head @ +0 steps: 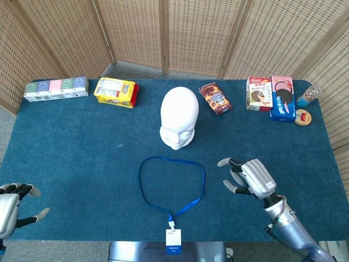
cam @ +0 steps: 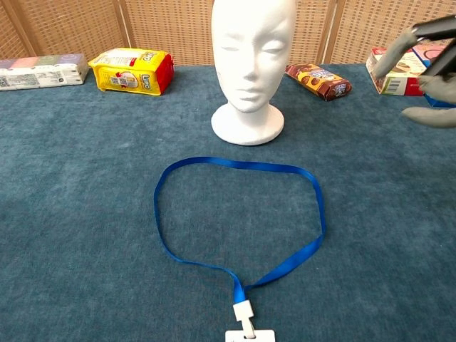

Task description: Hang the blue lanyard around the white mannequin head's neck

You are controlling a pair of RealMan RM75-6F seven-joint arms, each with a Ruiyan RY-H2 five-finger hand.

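Note:
The blue lanyard (head: pixel 170 183) lies in an open loop on the blue table, its white badge (head: pixel 173 239) hanging over the front edge. In the chest view the lanyard (cam: pixel 238 214) spreads in front of the white mannequin head (cam: pixel 251 64), which stands upright. From above, the mannequin head (head: pixel 178 118) is just behind the loop. My right hand (head: pixel 250 177) hovers to the right of the loop, fingers spread, holding nothing; its fingertips (cam: pixel 427 75) show at the chest view's right edge. My left hand (head: pixel 12 210) stays at the front left corner, open and empty.
Along the back edge lie a row of tissue packs (head: pixel 55 88), a yellow snack bag (head: pixel 115 91), a brown cookie pack (head: pixel 215 98), two snack boxes (head: pixel 271 95), a small bottle (head: pixel 307 97) and a round lid (head: pixel 303 117).

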